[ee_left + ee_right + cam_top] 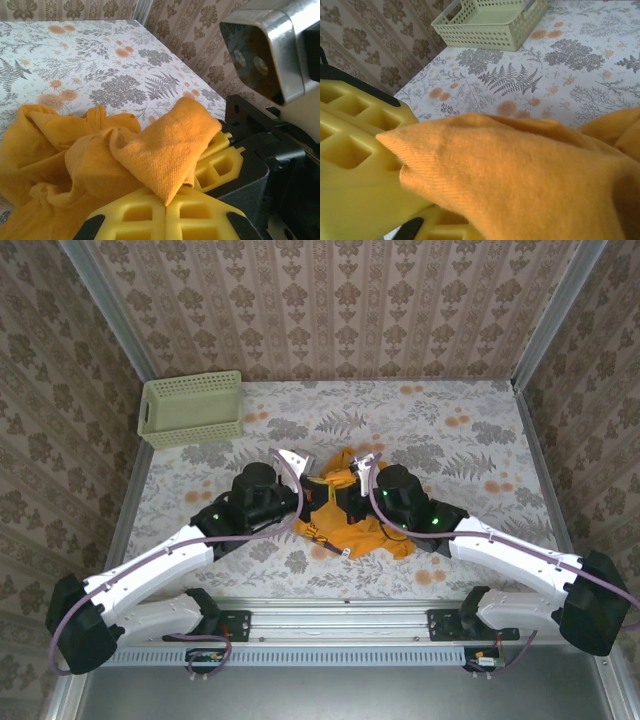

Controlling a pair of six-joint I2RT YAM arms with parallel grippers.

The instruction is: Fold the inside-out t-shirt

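Inside-out t-shirt (345,525): crumpled heap, middle of table (480,440), slightly toward near edge, not spread. Left gripper (293,462) closed, fold of orange cloth pinched between yellow fingers (140,215). Right gripper (366,462) likewise clamped on cloth, fabric draped over its fingers (355,150). Both holds close together at heap's far side, probably paired grips for lifting and pulling shirt flat before folding. Basket (192,408) at far left corner, well apart, uninvolved.
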